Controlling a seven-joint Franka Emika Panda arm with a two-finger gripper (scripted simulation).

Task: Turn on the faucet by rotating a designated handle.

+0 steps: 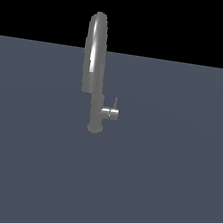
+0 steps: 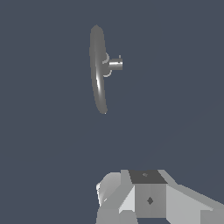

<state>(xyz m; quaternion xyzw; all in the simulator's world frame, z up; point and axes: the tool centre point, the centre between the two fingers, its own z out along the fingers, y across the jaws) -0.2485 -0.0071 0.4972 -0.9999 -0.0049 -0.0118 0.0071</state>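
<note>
The faucet (image 1: 95, 65) is a tall shiny grey tap with a narrow high-arched spout, standing on a small round base on the flat grey floor (image 1: 173, 183). The handle (image 1: 110, 113) is a short grey stub jutting from the stem toward the exterior view's right, with a thin pin lever pointing up. In the wrist view the faucet (image 2: 98, 70) is seen from above with the handle (image 2: 115, 64) beside it. My gripper (image 2: 146, 176) shows only as grey and white blocks at the picture's edge, far from the faucet and touching nothing. Its jaws are not clearly shown. The arm is out of the exterior view.
A plain grey floor extends all around the faucet, with a black background beyond its far edge (image 1: 191, 64). No other objects are in view.
</note>
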